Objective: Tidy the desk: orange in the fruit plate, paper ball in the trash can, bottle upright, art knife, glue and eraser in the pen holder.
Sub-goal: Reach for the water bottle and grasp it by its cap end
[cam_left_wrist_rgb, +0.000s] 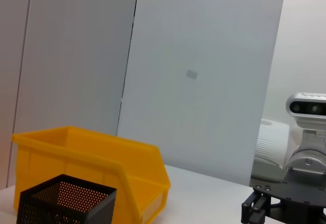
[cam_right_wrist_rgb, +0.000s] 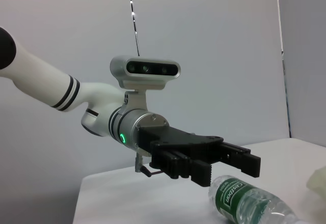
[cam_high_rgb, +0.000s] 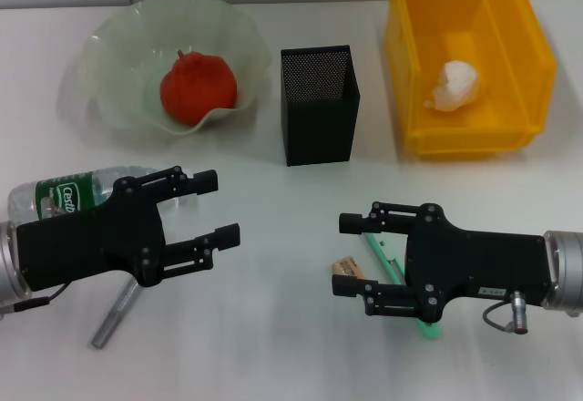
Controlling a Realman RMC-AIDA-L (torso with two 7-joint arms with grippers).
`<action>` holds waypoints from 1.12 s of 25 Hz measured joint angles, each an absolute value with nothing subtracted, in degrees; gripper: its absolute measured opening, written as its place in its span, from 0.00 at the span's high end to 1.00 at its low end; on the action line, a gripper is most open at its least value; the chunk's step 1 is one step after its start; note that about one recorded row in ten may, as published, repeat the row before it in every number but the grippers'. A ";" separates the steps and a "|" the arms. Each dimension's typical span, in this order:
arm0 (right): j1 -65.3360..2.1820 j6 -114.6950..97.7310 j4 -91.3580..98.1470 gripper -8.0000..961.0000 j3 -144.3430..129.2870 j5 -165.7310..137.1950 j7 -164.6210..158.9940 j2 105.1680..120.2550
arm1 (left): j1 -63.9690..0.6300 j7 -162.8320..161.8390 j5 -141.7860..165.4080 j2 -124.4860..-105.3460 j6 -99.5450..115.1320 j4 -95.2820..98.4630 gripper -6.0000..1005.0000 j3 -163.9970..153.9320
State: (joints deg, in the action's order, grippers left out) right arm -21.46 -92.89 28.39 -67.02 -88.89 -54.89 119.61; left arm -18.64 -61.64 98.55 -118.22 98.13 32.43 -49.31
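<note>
The yellow trash can [cam_high_rgb: 414,82] stands at the upper right of the head view with the paper ball [cam_high_rgb: 454,85] already inside, so that chore looks done. At upper left, the fruit plate [cam_high_rgb: 114,41] holds the orange [cam_high_rgb: 198,87] in its hollow, also settled. The black pen holder [cam_high_rgb: 318,104] waits between them, upright and apparently empty.

The left gripper [cam_high_rgb: 211,208], at lower left, hovers with its jaws spread wide and nothing held, just above the bottle [cam_high_rgb: 68,194], which lies on its side at the left edge, not yet stood up. A grey pen-like tool [cam_high_rgb: 115,315] lies below it.

The right gripper [cam_high_rgb: 347,255], at lower right, is likewise wide open and empty, bracketing the eraser [cam_high_rgb: 347,265] and a green stick [cam_high_rgb: 387,264], probably ready to pick one up.
</note>
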 joint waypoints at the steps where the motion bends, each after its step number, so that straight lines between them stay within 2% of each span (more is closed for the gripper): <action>1: -21.61 -92.84 28.18 0.29 -67.00 -88.89 -54.89 119.61 | -18.64 -61.64 98.55 -118.22 98.13 32.43 0.27 -49.31; 28: -21.81 -92.77 26.64 0.29 -66.95 -88.06 -54.81 119.66 | -19.28 -65.43 98.88 -118.03 97.61 35.49 0.27 -49.31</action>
